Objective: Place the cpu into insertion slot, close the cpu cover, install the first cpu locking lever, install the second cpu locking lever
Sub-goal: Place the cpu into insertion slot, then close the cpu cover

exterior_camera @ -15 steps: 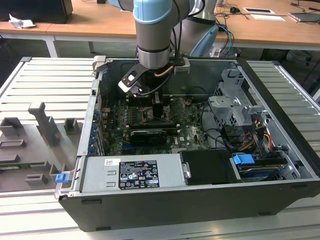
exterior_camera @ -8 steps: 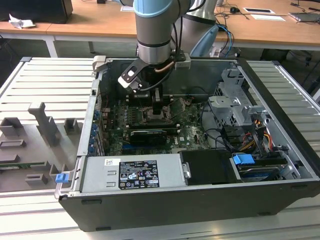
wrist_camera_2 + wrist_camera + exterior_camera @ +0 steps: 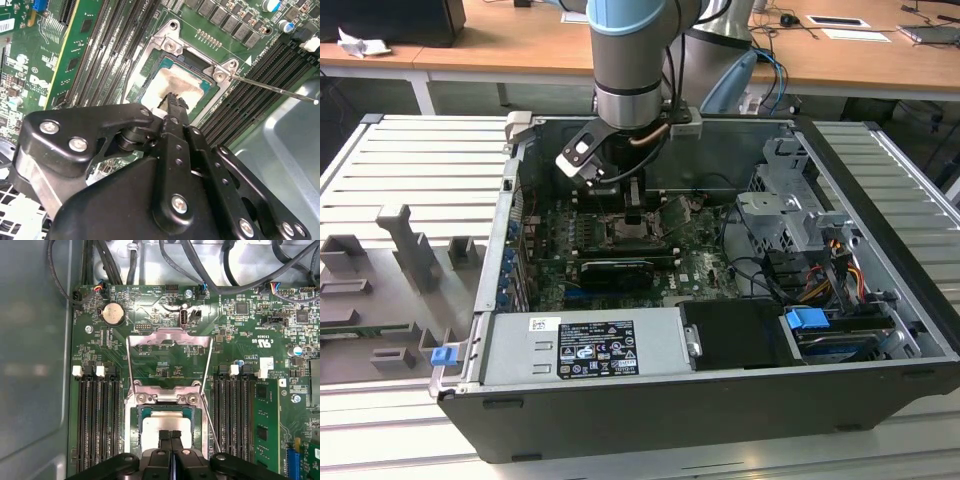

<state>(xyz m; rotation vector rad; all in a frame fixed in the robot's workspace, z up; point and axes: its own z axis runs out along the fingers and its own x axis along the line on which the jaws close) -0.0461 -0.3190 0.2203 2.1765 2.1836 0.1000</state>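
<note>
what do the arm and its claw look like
The arm is a thick cylinder, pale blue-grey with silver and black bands; a brownish cable loops at its wrist. The claw is matte black, with jointed links and silver screws.

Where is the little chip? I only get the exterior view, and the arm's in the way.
Observer: In both wrist views the cpu lies flat in the insertion slot, with its pale top facing up.
Operator: Is the lid shut over it yet?
Observer: No. In the first wrist view the cpu cover is hinged open and off the slot, so the chip is uncovered.
</note>
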